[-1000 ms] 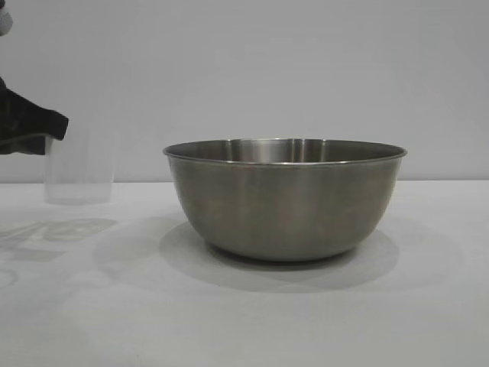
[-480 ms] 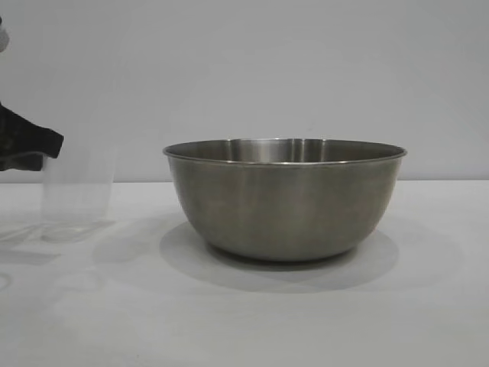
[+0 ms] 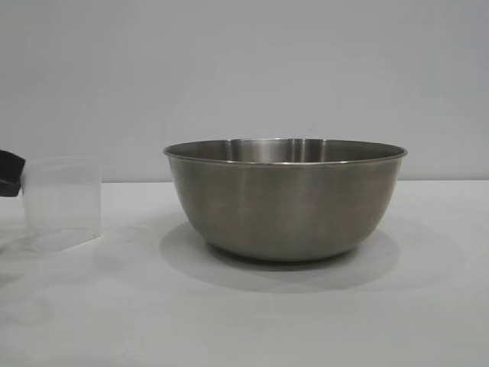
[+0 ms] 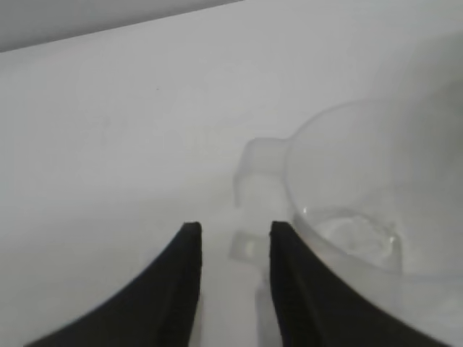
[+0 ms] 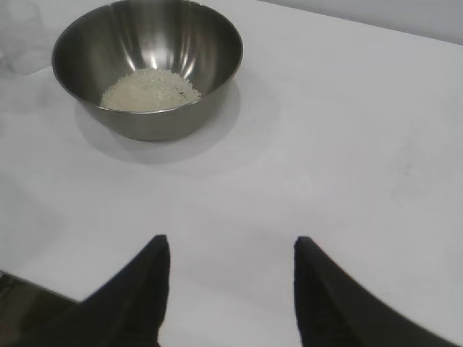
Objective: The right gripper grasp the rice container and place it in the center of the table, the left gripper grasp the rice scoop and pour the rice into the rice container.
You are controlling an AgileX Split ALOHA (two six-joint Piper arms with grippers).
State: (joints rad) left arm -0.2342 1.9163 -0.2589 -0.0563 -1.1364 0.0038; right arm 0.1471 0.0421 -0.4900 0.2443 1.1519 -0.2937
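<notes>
**A:** Item one, the bowl. In your exterior view it stands upright at frame centre on the table, and only its brushed outer wall, rim and a strip of the far inner wall can be seen. What's inside?

**B:** You need the right wrist view for that. There the bowl sits in the upper left of the frame, with a pale heap of rice on its floor. The level exterior view hides the rice altogether.

**A:** Item two, the cup.

**B:** Your exterior view puts it at the left edge, standing on the cloth, well apart from the bowl. The left wrist view looks into the cup at right of frame; it appears empty, and its small handle points toward the fingers.

**A:** Item three, the grippers.

**B:** The left gripper has its two black fingers parted by a narrow gap, just short of the handle and gripping nothing. In the exterior view you get only a dark sliver of the left gripper at the left edge, beside the cup. The right gripper shows only in its own view: fingers wide apart, holding nothing, well back from the bowl.

**A:** Item four, surroundings.

**B:** White cloth throughout; a plain pale wall behind. Soft shadows lie under the bowl.
</notes>
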